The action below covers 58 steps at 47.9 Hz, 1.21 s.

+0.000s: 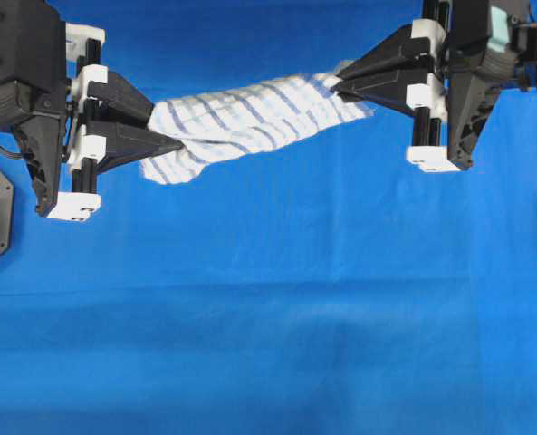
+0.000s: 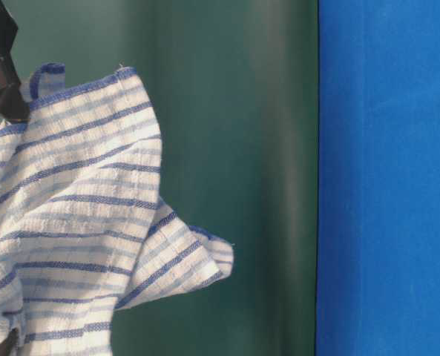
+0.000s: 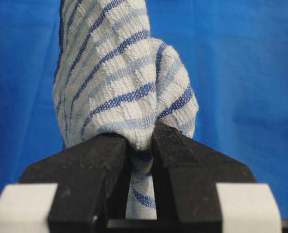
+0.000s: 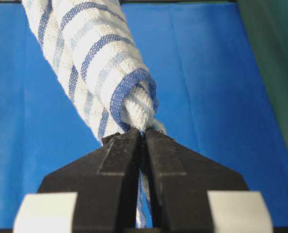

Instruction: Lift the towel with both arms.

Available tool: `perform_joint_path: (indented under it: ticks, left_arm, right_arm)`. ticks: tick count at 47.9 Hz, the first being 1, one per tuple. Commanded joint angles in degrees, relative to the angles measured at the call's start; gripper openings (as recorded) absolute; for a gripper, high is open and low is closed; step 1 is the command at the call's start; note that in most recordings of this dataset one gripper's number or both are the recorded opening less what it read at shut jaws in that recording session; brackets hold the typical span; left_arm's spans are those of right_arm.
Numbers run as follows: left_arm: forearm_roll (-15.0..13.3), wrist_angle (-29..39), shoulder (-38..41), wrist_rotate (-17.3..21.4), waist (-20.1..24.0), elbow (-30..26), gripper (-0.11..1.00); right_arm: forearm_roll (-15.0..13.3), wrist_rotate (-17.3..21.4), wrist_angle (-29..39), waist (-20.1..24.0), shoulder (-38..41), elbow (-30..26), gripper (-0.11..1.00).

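— Where was the towel (image 1: 250, 122)?

— It was held up in the air, between the two grippers. It was stretched across the top of the overhead view, with the blue cloth (image 1: 277, 317) seen below it. One end sat a bit lower on the left and the other a bit higher on the right.

— How was it held on the left?

— The left gripper (image 1: 179, 143) was nearly shut. A bunched end of the towel was pinched between its black fingers (image 3: 105, 165). In the left wrist view, a strip of striped cloth was seen in the thin gap between them, and the rest puffed out past the tips.

— And on the right?

— The right gripper (image 1: 337, 86) was almost fully closed too. The other end was squeezed between its fingers (image 4: 119, 160), and the towel was rolled up like a rope there (a blue edge was curled round the roll).

— What was seen from table level?

— The towel was seen hanging in loose folds on the left side, in front of a dark green wall (image 2: 249, 148). A black fingertip was seen at its top corner.
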Motion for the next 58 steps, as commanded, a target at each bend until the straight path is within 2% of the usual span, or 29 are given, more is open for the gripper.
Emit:
perform_joint_path:
  ticks: [1,22,25,32,35,38,48,58]
  left_arm:
    - [0.1,0.0,-0.4,0.0,0.2,-1.6,0.07]
    - [0.1,-0.7,-1.0,-0.4,0.1,-1.7,0.10]
    - [0.1,-1.0,-1.4,-0.7,0.1,-1.6,0.24]
    - [0.1,-1.4,-2.7,-0.4,0.1,-0.9,0.70]
    - [0.1,-1.5,-3.3,-0.4,0.1,-0.6,0.85]
    - [0.1,-1.6,-3.9,-0.6,0.1,-0.4,0.93]
    - [0.1,-1.6,-3.7,-0.8,0.1,0.9,0.93]
    - [0.0,-2.6,-1.7,-1.1,0.1,6.5,0.93]
  right_arm:
    - [-0.2,0.4,0.0,-0.2,-0.9,-1.5,0.05]
    - [-0.2,0.1,-0.2,-0.2,-1.1,-1.3,0.06]
    - [-0.2,0.1,-0.3,-0.2,-1.2,-1.3,0.20]
    - [-0.4,-0.1,-0.2,-0.2,-1.5,-1.1,0.63]
    - [-0.4,-0.1,-0.3,-0.2,-1.7,-1.1,0.69]
    - [-0.4,0.0,-0.3,-0.2,-1.9,-0.9,0.66]
    - [-0.4,0.4,-0.2,0.4,-2.2,-0.1,0.66]
    - [0.2,0.7,-3.3,2.0,-0.1,4.0,0.66]
